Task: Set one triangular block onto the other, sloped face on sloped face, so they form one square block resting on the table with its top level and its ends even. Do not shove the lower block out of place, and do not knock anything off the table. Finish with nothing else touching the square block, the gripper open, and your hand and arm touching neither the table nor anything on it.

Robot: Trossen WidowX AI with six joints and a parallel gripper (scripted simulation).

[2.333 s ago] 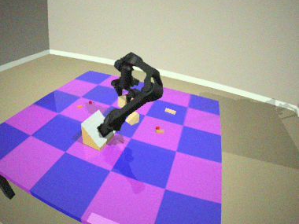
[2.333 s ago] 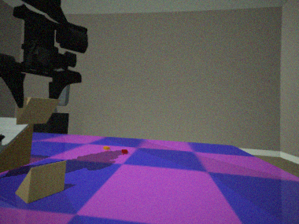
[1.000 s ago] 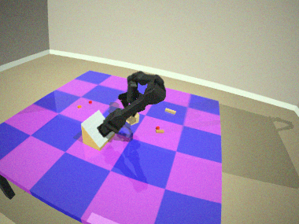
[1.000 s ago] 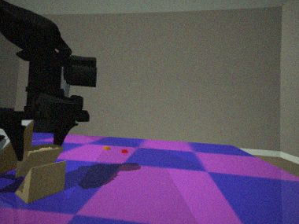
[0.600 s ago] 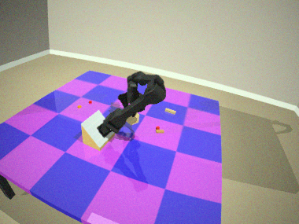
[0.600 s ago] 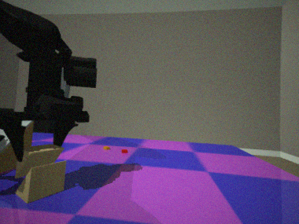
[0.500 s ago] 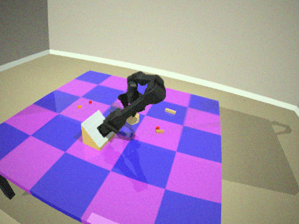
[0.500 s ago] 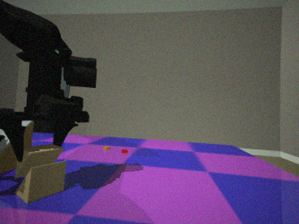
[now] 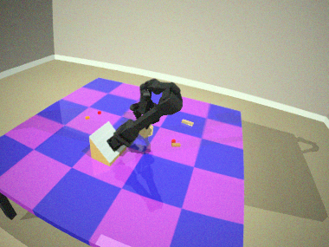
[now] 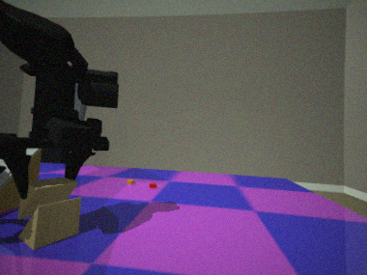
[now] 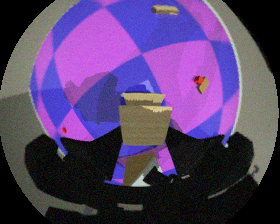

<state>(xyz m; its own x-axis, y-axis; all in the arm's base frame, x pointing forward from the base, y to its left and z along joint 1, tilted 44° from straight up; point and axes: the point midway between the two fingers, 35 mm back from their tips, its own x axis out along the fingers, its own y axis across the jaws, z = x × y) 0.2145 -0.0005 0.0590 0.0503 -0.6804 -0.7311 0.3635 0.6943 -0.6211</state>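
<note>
One wooden triangular block (image 10: 55, 223) (image 11: 144, 98) sits on the table; in the exterior view a broad face and its triangular end show. My gripper (image 10: 47, 187) (image 11: 143, 126) is shut on the other triangular block (image 10: 50, 195) (image 11: 145, 125), which it holds low. In the exterior view the held block appears just behind and above the lower block. In the wrist view it covers the lower block's near part. I cannot tell whether they touch or how the slopes line up. In the top view the arm hides most of the blocks.
A large wedge (image 9: 104, 140) (image 11: 135, 167) with a white slope stands by the arm's base. Small pieces lie about: a wooden bar (image 9: 187, 122) (image 11: 165, 9), a red piece (image 9: 173, 140) (image 11: 198, 80) beside an orange bar (image 9: 176, 145), and a red dot (image 9: 99, 113) near a yellow one (image 9: 87, 118).
</note>
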